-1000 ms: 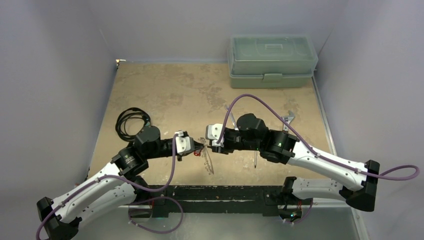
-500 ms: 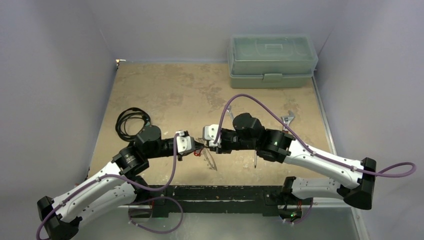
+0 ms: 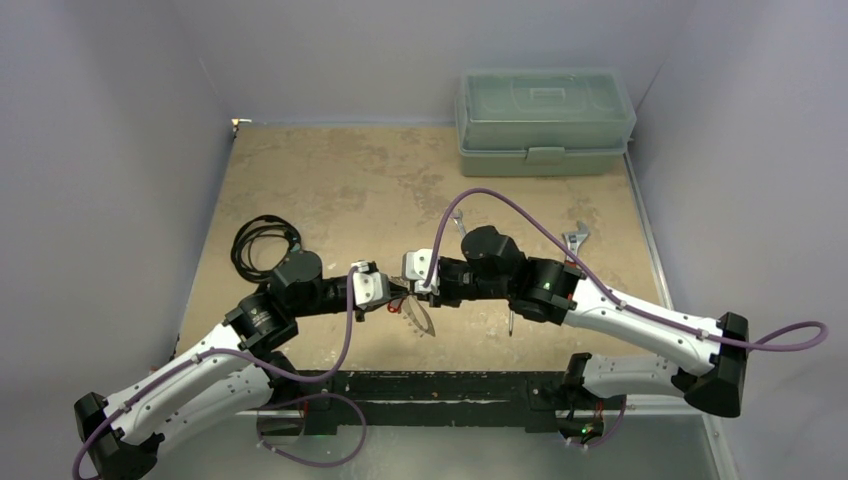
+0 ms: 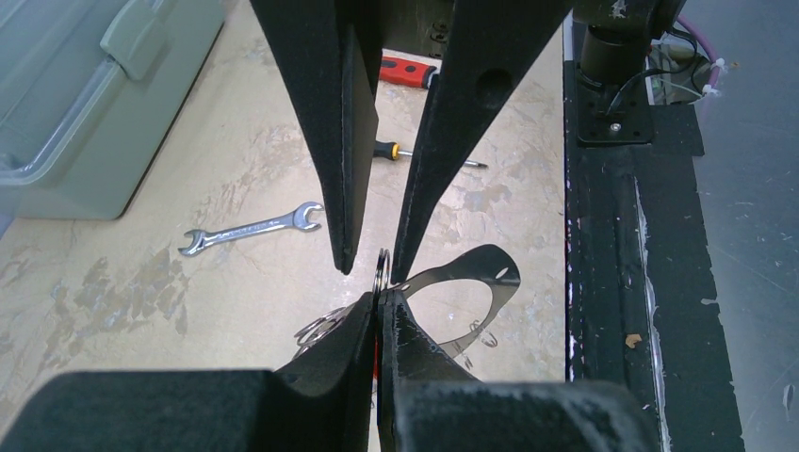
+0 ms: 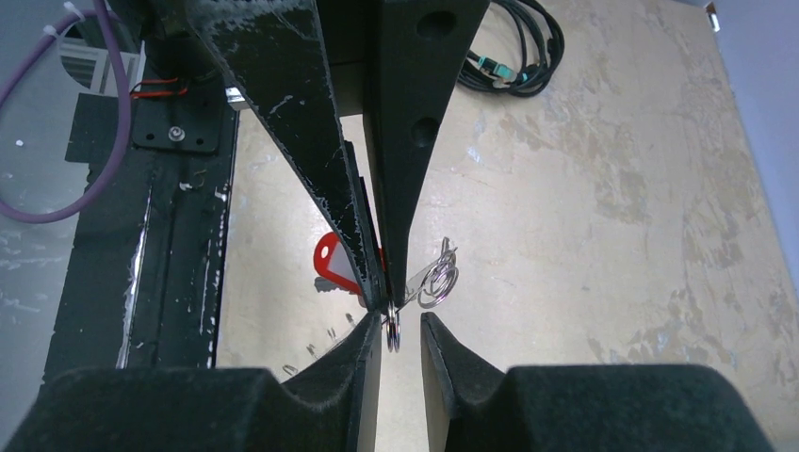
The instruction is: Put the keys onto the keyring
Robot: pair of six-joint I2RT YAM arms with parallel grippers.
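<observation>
Top external view: the two arms meet over the near middle of the table (image 3: 330,180). The left gripper (image 3: 396,297) and the right gripper (image 3: 409,291) are tip to tip, almost touching. The keyring (image 3: 421,318) hangs off the table just below the point where they meet. Its thin loop slants down toward the near edge, and I cannot tell which part of it is pinched.

In the right wrist view, the left gripper's fingers are pressed together on a small split ring (image 5: 391,331). That ring pokes into the narrow gap between the right gripper's own fingers, which stand slightly apart and do not clamp it. A red tag (image 5: 332,264) sits just beside the left fingers. Small metal rings (image 5: 436,278) dangle on the other side, close to the ring.

On the table lie a spanner (image 4: 251,229), a screwdriver (image 4: 429,155) and a coiled black cable (image 3: 262,243), all well apart from the grippers. A green toolbox (image 3: 545,120) sits at the far edge.
</observation>
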